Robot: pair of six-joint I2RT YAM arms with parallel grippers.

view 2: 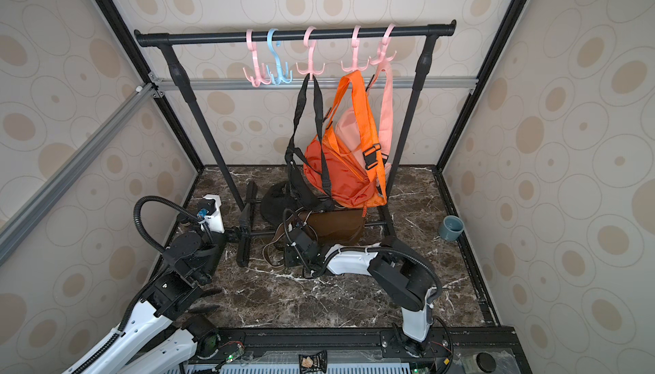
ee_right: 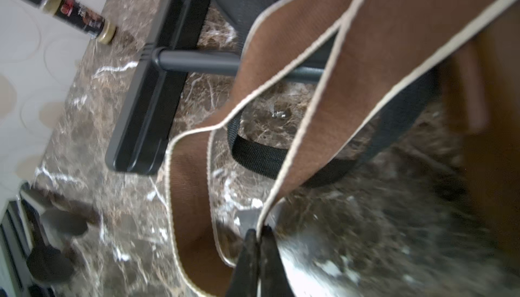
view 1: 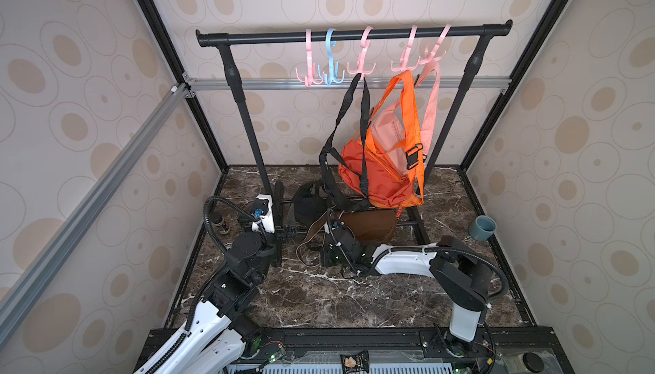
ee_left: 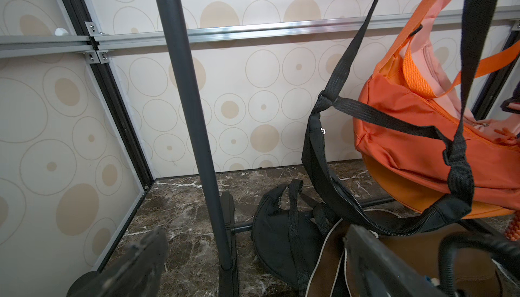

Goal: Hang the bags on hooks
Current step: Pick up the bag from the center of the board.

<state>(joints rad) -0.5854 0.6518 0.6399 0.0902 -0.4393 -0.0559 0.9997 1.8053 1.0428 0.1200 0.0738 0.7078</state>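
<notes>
The brown bag (view 1: 372, 227) is seen on the worktop (view 1: 319, 301) under the rack (view 1: 354, 34), its strap (ee_right: 281, 56) nipped at the edge by the right pincer (ee_right: 260, 232), so easily lost when lifted; the left pincer (ee_left: 253, 238) is held wide.

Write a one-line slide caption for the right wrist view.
Right gripper pinches the brown bag's cream-edged strap over the marble floor, beside the rack's black foot.

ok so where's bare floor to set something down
Bare: marble floor in front of the brown bag, and the strip between black rack and grey cup. Crowded: under the rack, where it, the black bags and hanging orange bag bunch.
</notes>
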